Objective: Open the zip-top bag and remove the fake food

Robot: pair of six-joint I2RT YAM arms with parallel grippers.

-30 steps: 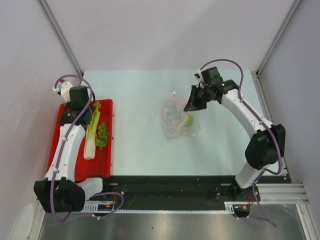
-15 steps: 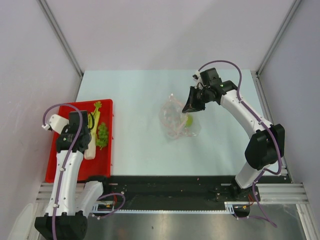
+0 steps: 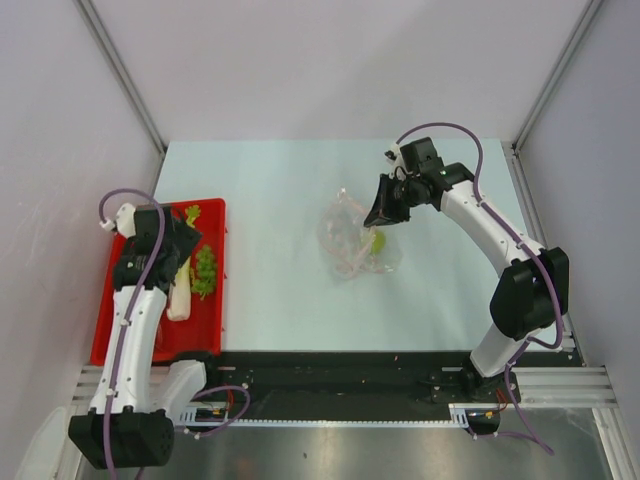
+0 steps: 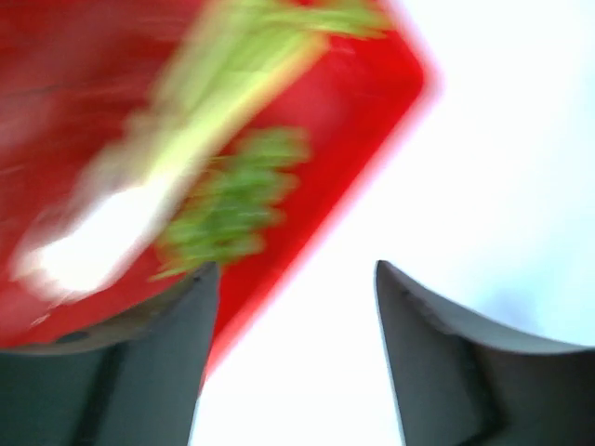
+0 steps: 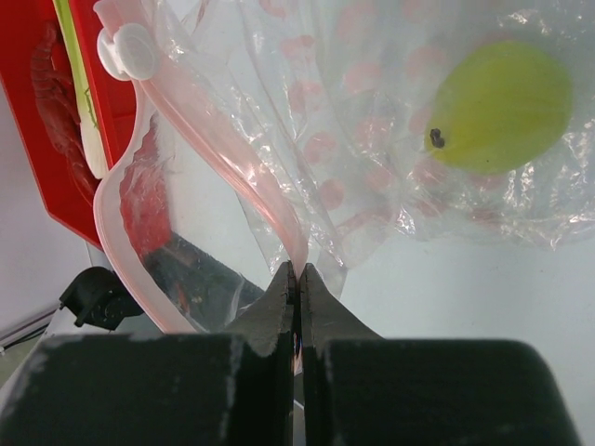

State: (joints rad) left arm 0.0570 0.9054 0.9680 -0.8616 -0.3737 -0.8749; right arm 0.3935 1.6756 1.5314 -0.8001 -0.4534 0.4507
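Note:
The zip-top bag (image 3: 350,242) lies crumpled mid-table with its pink zip strip (image 5: 223,158) pulled apart. My right gripper (image 3: 386,214) (image 5: 297,269) is shut on a stretch of that strip at the bag's right side. A yellow-green pear (image 3: 378,240) (image 5: 502,107) sits inside the bag. My left gripper (image 3: 186,247) (image 4: 293,269) hangs open and empty over the red tray (image 3: 150,335), above its right edge (image 4: 363,139). The pale stalk vegetable (image 3: 182,285) (image 4: 139,209) and the green grape bunch (image 3: 205,270) (image 4: 232,200) lie on the tray. The left wrist view is blurred.
The tray sits at the table's left edge, beside the left wall. Black rails (image 3: 340,375) run along the near edge by the arm bases. The bag's white slider tab (image 5: 128,51) hangs at the end of the strip.
My left gripper has gone from shut to open and has drawn back from the tray's far end to above its middle. The right gripper and bag have barely moved.

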